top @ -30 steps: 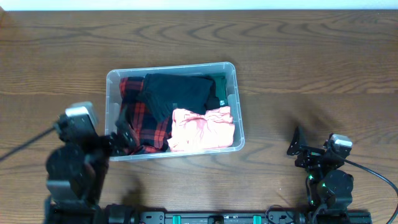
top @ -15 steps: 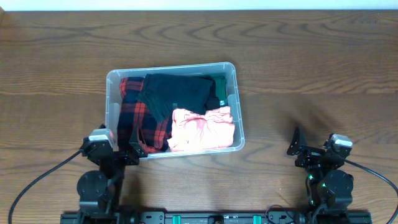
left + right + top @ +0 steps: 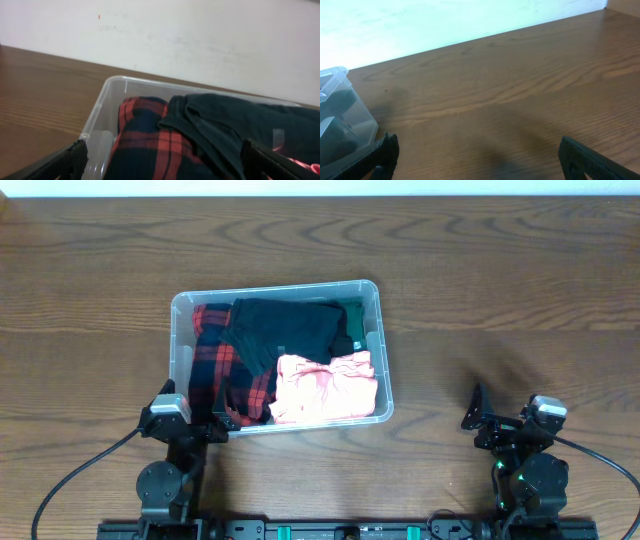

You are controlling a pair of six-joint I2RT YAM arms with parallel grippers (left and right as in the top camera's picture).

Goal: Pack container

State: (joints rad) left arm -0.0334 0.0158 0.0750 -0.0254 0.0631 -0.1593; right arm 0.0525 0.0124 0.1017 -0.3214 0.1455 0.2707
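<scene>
The clear container (image 3: 180,350) sits mid-table, holding a red-and-black plaid garment (image 3: 232,375), a black garment (image 3: 290,328), a pink garment (image 3: 325,388) and a dark green piece (image 3: 352,315). My left gripper (image 3: 190,423) is open and empty at the container's front left corner. In the left wrist view its fingers frame the container's rim (image 3: 107,90), the plaid garment (image 3: 165,145) and the black garment (image 3: 235,120). My right gripper (image 3: 478,418) is open and empty, low at the front right, apart from the container (image 3: 335,80).
The brown wooden table (image 3: 500,290) runs all around the container. A white wall (image 3: 200,30) stands behind the table. Black cables trail from the cameras on both grippers.
My left arm has come down at the container's front left corner, still well above the table. The right arm has not moved. The garments lie unchanged.
</scene>
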